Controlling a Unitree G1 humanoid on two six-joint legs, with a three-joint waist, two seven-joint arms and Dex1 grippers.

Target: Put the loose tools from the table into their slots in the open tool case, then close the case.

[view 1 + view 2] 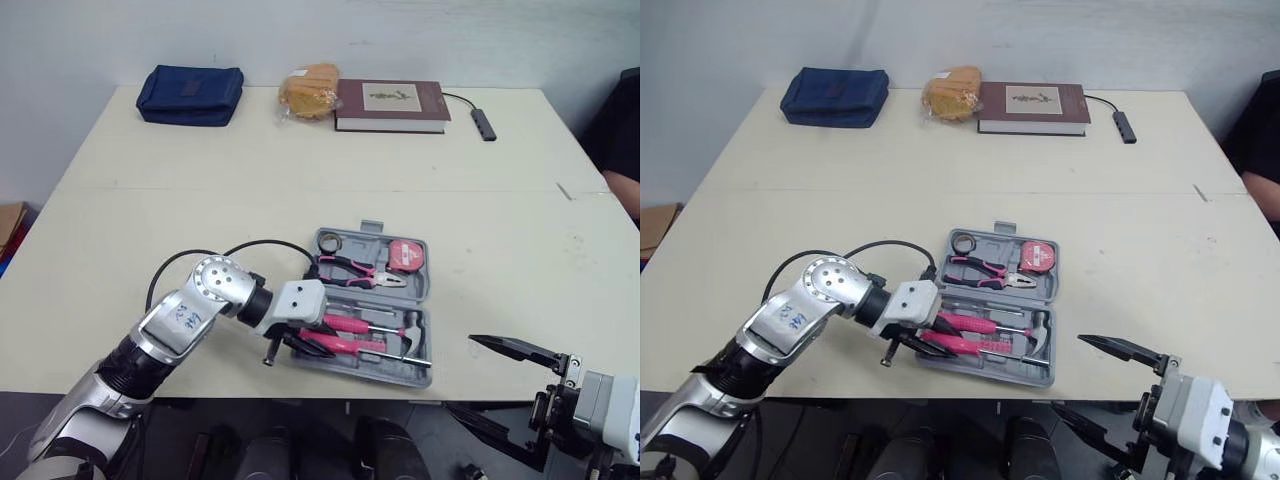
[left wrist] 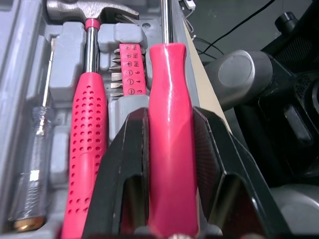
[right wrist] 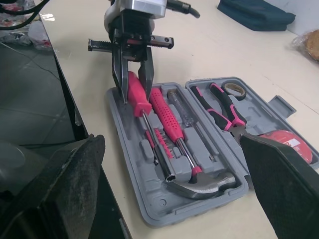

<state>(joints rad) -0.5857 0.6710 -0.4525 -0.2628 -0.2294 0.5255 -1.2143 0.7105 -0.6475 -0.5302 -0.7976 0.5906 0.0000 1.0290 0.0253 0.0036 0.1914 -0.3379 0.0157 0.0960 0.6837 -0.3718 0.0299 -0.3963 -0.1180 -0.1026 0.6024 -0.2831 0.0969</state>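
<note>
The grey tool case point(image 1: 427, 292) lies open near the table's front edge. My left gripper point(image 1: 300, 342) is shut on the pink screwdriver point(image 2: 169, 124), holding it by the handle low over the case's front row, its shaft point(image 3: 157, 142) pointing along the case. Beside it, seated in the case, are the pink-handled hammer point(image 2: 89, 99), a bit holder point(image 2: 130, 69) and a clear-handled screwdriver point(image 2: 32, 164). In the back row lie the pliers point(image 1: 355, 270), a tape measure point(image 1: 405, 255) and a tape roll point(image 1: 330, 240). My right gripper point(image 1: 490, 385) hangs open and empty past the front edge, right of the case.
Along the table's far side lie a blue pouch point(image 1: 190, 94), a bagged bread roll point(image 1: 310, 92), a maroon book point(image 1: 390, 105) and a cable adapter point(image 1: 484, 124). A person's arm point(image 1: 625, 140) shows at the right edge. Bare tabletop surrounds the case.
</note>
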